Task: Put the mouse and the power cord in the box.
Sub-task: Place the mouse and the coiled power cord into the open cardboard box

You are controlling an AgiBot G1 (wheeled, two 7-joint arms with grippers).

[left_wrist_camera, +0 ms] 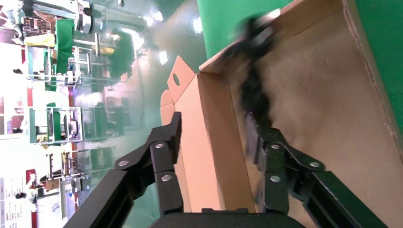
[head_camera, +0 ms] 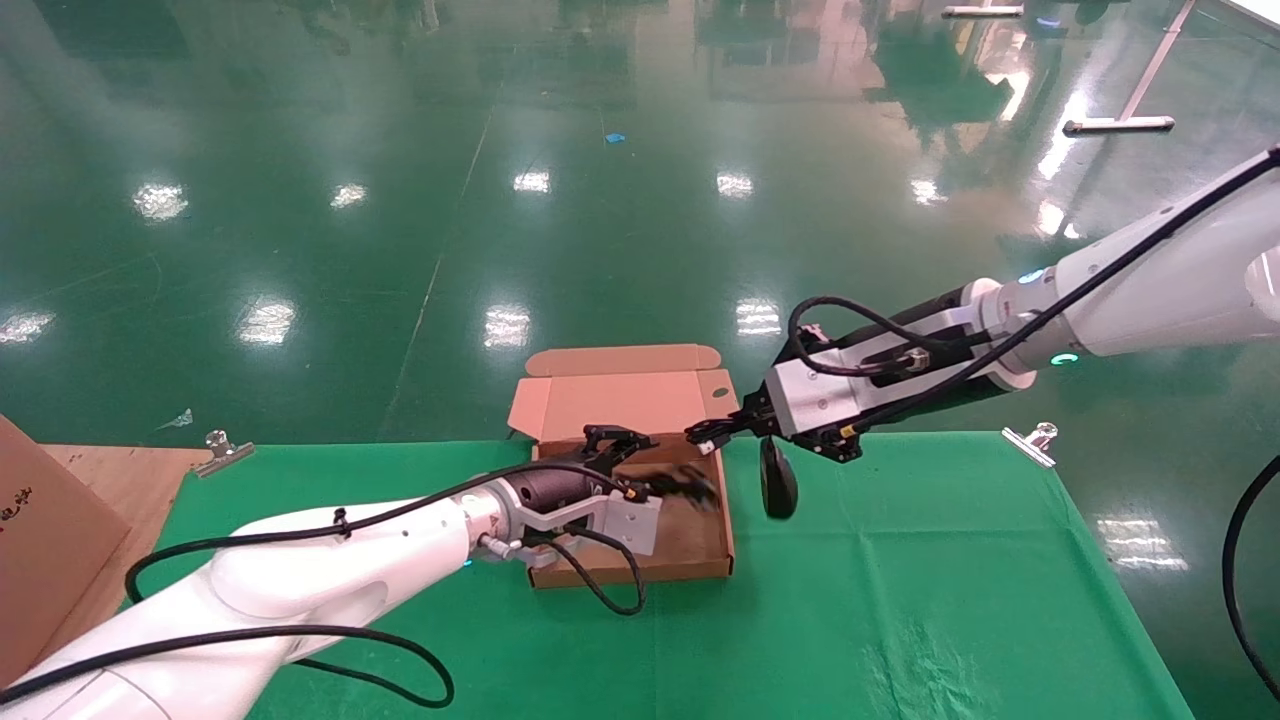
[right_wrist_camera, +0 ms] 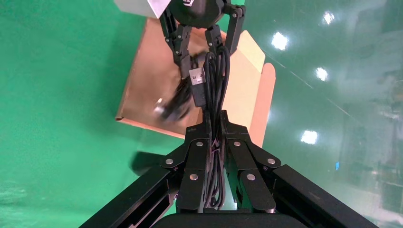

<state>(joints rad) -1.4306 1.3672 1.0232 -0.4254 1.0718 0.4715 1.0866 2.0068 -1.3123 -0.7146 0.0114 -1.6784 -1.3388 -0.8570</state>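
Green cloth [head_camera: 900, 600] covers the table. On it sits the box [head_camera: 690, 560], open, with its lid [head_camera: 620, 395] tipped back. The left gripper [head_camera: 690, 487] is over the inside of the box with its fingers [left_wrist_camera: 166, 152] spread apart, and the power cord [head_camera: 685, 485] shows as a black blur just past them, over the box floor. The right gripper [head_camera: 705, 432] is in the air at the right edge of the box, pinched tight on the thin wire [right_wrist_camera: 214, 85]. The mouse [head_camera: 778, 480] hangs from that wire, just outside the box, over the cloth.
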